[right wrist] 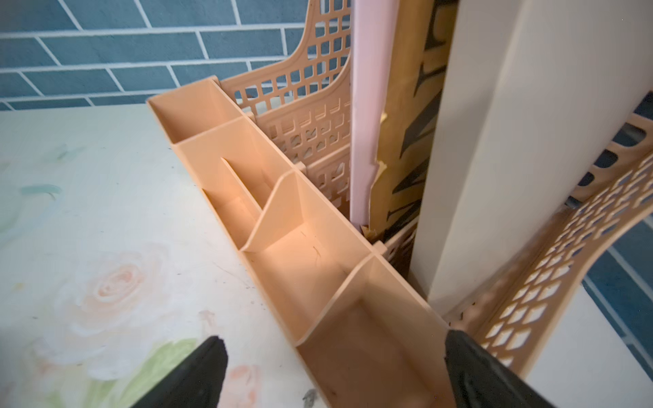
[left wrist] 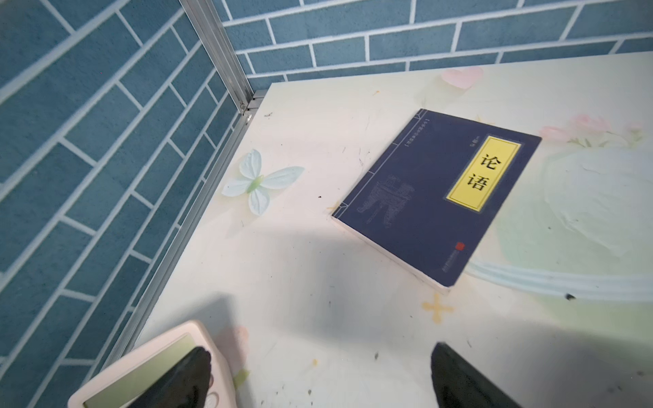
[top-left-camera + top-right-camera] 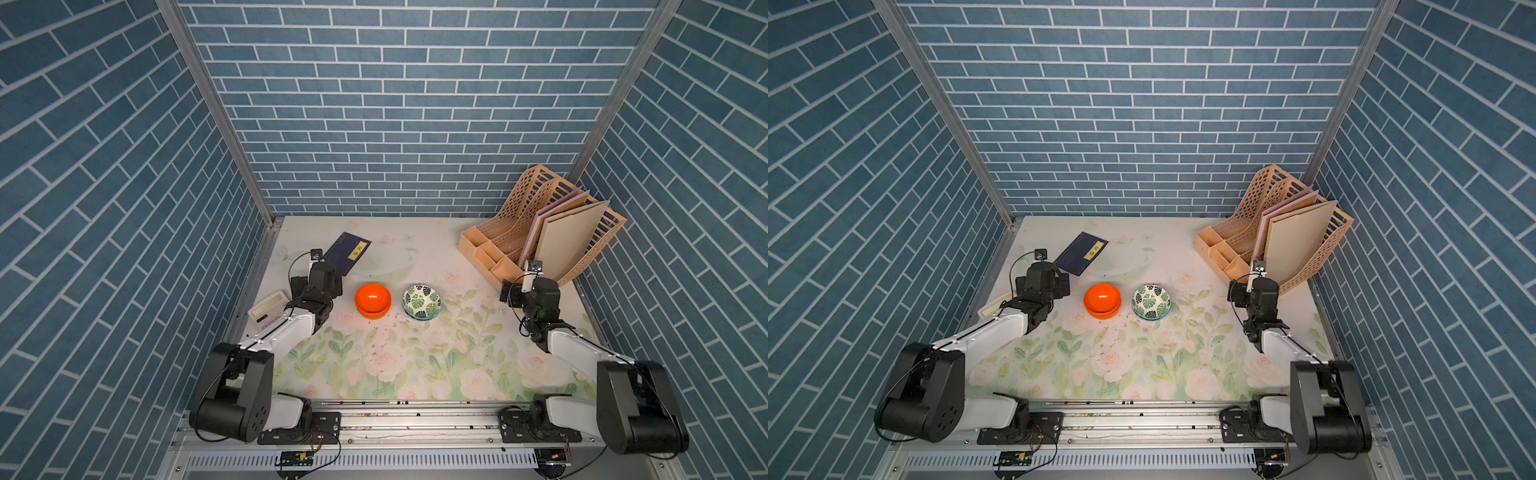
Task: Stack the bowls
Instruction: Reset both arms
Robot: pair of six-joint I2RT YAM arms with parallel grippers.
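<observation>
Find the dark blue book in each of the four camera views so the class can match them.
In a top view: the dark blue book lies flat at far left, beyond the orange bowls.
In a top view: the book again far left, beyond those bowls.
Left wrist: the book lies ahead of the open left pincer, yellow label up.
Right wrist: not in it.
Shared landmark: the calculator, near the book in all three.

Likely lab booth: brick-print walls (image 3: 395, 124), aluminium rail (image 3: 415, 420)
</observation>
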